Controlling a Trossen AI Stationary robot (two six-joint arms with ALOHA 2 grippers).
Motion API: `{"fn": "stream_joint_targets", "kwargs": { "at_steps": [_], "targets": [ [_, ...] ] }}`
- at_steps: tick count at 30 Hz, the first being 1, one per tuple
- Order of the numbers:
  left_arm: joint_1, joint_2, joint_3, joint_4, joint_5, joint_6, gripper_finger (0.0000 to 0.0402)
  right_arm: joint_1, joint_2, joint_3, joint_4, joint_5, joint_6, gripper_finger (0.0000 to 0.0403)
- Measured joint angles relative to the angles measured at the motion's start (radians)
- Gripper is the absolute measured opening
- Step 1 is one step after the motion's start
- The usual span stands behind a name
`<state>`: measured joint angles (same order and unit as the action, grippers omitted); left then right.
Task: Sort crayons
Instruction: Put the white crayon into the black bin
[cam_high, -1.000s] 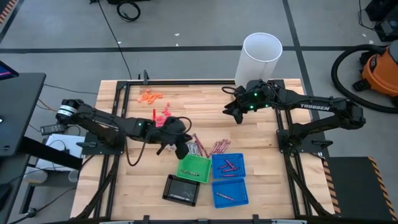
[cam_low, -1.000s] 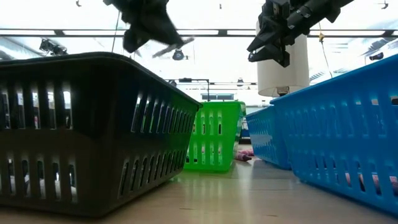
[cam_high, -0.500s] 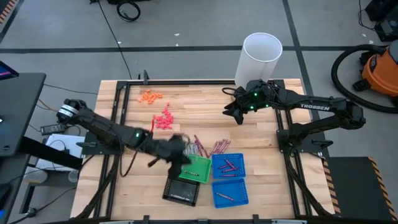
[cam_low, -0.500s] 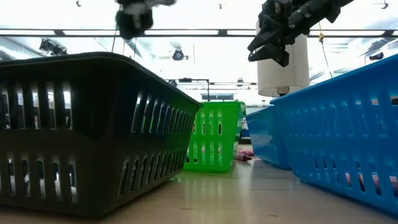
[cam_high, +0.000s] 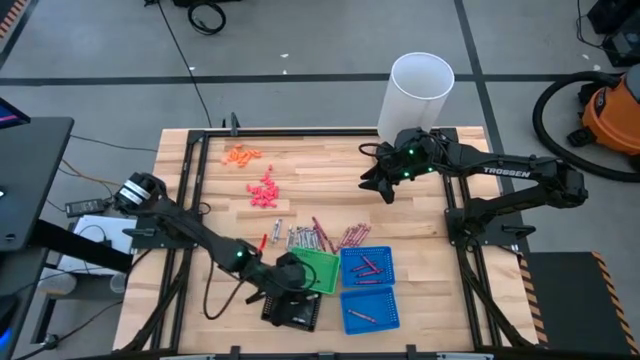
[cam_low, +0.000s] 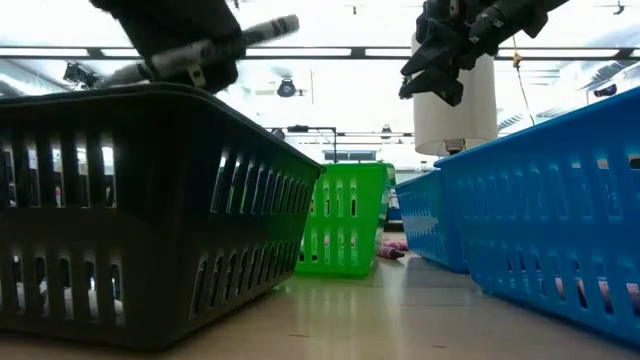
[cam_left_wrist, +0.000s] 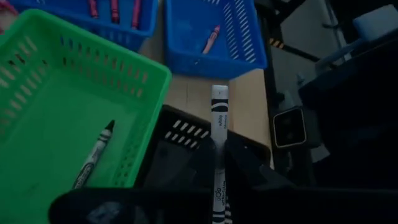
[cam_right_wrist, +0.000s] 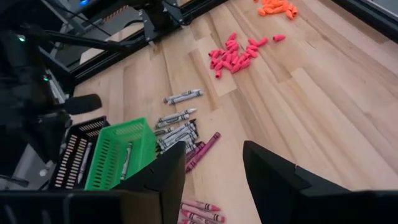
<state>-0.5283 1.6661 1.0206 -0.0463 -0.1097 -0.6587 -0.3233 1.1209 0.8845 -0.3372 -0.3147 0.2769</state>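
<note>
1. Right now the left gripper (cam_left_wrist: 217, 177) hangs over the black tray (cam_high: 292, 305) at the near edge of the bench (cam_high: 480, 300), its jaws shut on a grey crayon (cam_left_wrist: 219, 134) that sticks out past the tips.
2. Meanwhile the right gripper (cam_high: 380, 181) waits high over the far right of the bench, jaws part open and holding nothing.
3. Risk, as I judge it: the held crayon points out across the black tray's rim toward the gap before the blue trays, so a release from here could send it onto the rim or onto the bench. The grip is around the crayon's middle, but it could still swing as the jaws part.
4. Another risk: the green tray (cam_high: 313, 270) touches the black one and already holds a grey crayon (cam_left_wrist: 94, 155); a drop slightly to the far side would land in the wrong tray.
5. Counts: four trays, one black, one green, two blue (cam_high: 367, 266) (cam_high: 368, 309).
6. Crayons: one held, one in the green tray, several maroon ones in the blue trays, too small to count surely.
7. A loose pile (cam_high: 315, 237) of grey and maroon crayons lies on the bench just beyond the trays, more than ten.
8. Two clusters of bits lie far left, pink (cam_high: 263, 190) and orange (cam_high: 241, 154).
</note>
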Motion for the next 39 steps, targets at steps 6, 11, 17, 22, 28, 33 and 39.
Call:
{"fn": "stream_joint_targets", "kwargs": {
  "at_steps": [6,11,17,22,28,33,39],
  "targets": [
    [-0.020,0.038,0.000,-0.001,0.000,-0.006,0.0016,0.000,0.000,0.000,-0.001,-0.014,-0.001,0.0169],
    [-0.046,0.050,0.000,-0.011,0.000,-0.007,0.0016,0.001,0.000,0.000,-0.001,-0.033,0.007,0.0169],
    [-0.071,0.056,0.000,-0.028,0.003,-0.008,0.0026,0.001,0.000,0.000,0.000,-0.061,0.007,0.0169],
    [-0.078,0.056,0.000,-0.053,0.026,-0.008,0.0074,0.001,0.000,0.000,0.007,-0.080,-0.007,0.0169],
    [-0.078,0.056,0.000,-0.055,0.053,-0.012,0.0122,0.001,0.000,0.000,0.007,-0.081,-0.011,0.0169],
    [-0.067,0.056,0.017,-0.075,0.056,-0.022,0.0129,0.001,0.000,0.000,0.007,-0.081,-0.013,0.0169],
    [-0.033,0.055,0.100,-0.242,0.053,0.001,0.0129,0.001,0.000,0.000,0.016,-0.072,-0.018,0.0169]
  ]
}}
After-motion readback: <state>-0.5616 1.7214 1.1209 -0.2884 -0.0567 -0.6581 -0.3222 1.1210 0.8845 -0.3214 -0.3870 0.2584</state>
